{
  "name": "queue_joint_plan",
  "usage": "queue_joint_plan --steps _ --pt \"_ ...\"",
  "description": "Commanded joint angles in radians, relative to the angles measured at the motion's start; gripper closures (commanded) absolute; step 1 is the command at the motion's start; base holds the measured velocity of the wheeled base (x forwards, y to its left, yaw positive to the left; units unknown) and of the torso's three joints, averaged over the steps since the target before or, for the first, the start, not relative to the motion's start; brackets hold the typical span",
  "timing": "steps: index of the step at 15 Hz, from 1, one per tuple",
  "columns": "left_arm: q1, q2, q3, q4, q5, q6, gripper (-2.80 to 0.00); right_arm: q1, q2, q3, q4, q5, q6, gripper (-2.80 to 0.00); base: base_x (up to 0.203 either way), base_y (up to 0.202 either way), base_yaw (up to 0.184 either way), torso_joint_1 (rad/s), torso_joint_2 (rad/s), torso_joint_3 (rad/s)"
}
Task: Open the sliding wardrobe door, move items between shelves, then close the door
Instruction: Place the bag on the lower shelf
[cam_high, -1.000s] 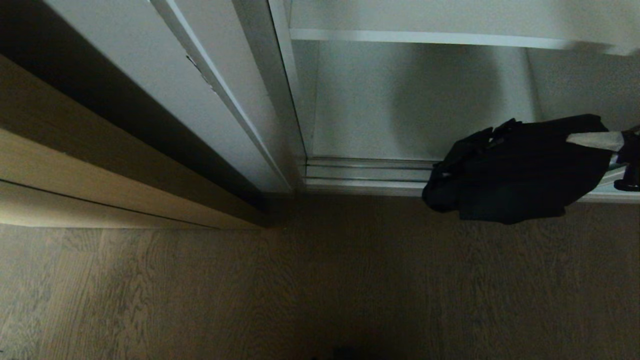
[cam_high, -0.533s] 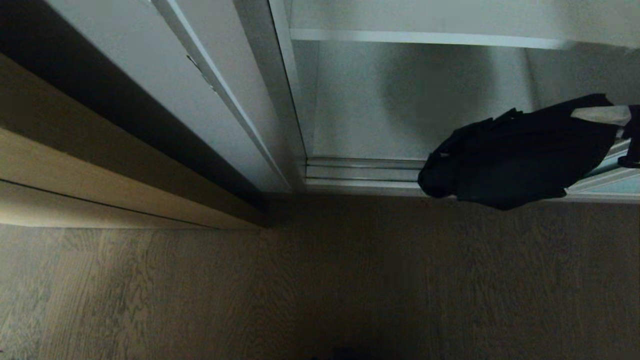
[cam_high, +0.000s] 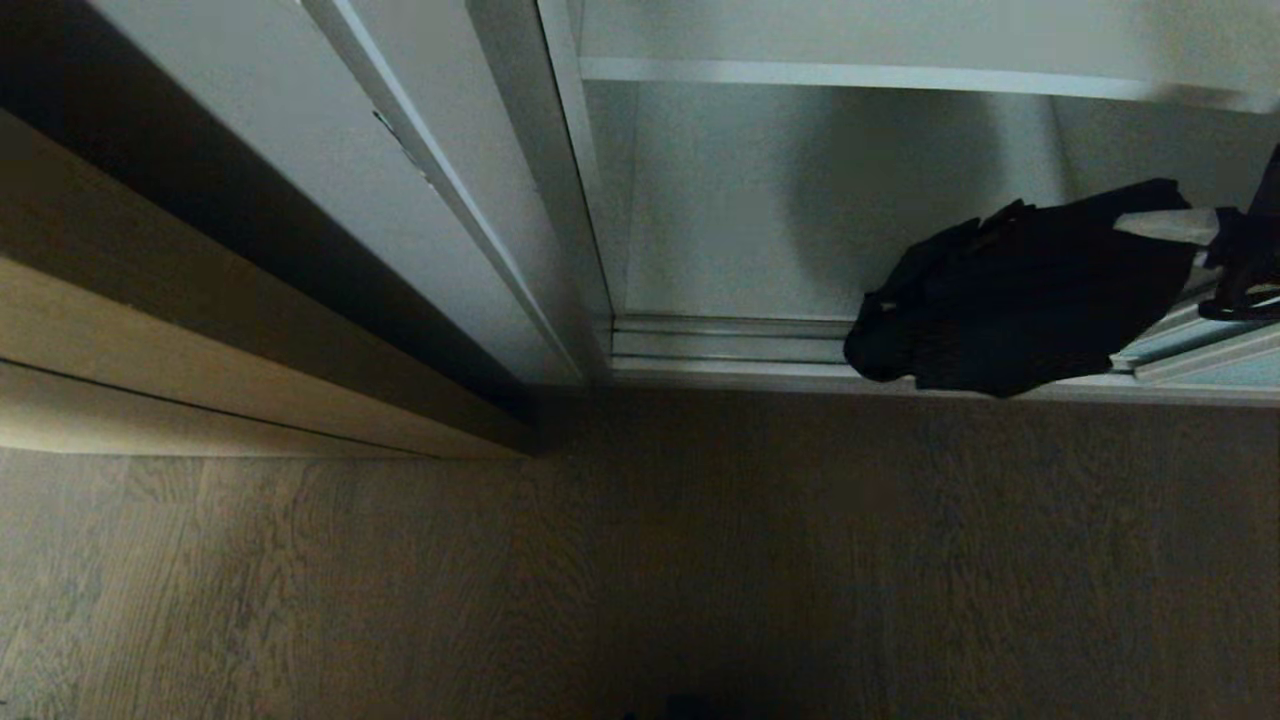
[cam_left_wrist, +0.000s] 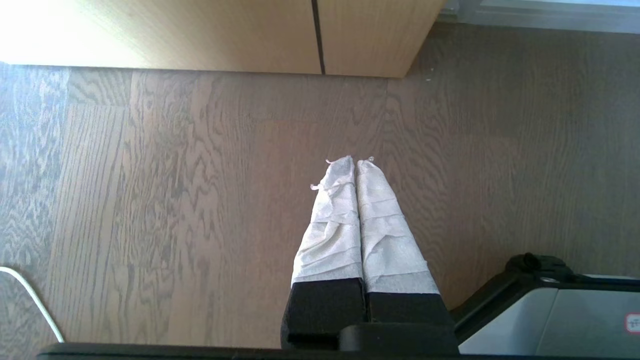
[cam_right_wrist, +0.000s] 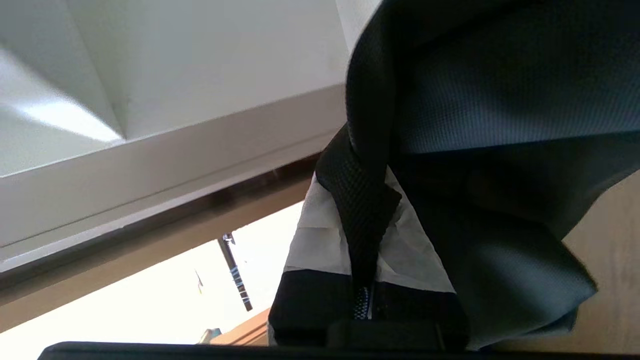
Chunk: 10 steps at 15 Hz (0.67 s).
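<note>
The right gripper (cam_high: 1215, 235) enters the head view from its right edge with the black fabric bag (cam_high: 1020, 300) hanging from it. In the right wrist view the taped jaws are clenched on a black woven strap (cam_right_wrist: 362, 200) of the bag, with the fabric bunched over and around them. A second ago the bag sagged lower, its underside well below the wardrobe's bottom track (cam_high: 730, 345) and over the wood floor (cam_high: 500, 580). Now it has been lifted and drawn slightly inward, so its lower edge only just overlaps the track's front lip. Most of its bulk sits in front of the open lower compartment, under the white shelf (cam_high: 850, 75) above.

This reads as the carrying stage of moving the item between shelves: the bag is off any board, hanging free, and not yet set down. Which shelf it is bound for cannot be told. The turquoise sliding wardrobe door (cam_high: 1215, 345) shows only as a sliver at the right edge, so the opening is clear.

The left gripper (cam_left_wrist: 356, 165) is parked pointing at the floor, its jaws closed on nothing (the taped fingers touch along their length).
</note>
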Motion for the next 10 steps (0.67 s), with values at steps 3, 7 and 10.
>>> queue_joint_plan --steps 3,7,10 --pt "0.0 -0.001 0.0 0.0 0.001 0.0 0.0 0.01 0.114 -0.128 0.006 0.003 0.005 0.0 0.0 0.0 0.0 0.0 0.0 0.0" --pt "0.0 -0.001 0.0 0.0 0.001 0.0 0.0 0.031 0.073 -0.142 0.009 0.003 0.015 0.0 0.0 0.0 0.0 0.0 0.0 0.0" --pt "0.0 -0.001 0.0 0.0 0.0 0.0 0.0 0.022 0.081 -0.07 -0.01 0.008 0.016 0.0 0.0 0.0 0.0 0.0 0.0 0.0"
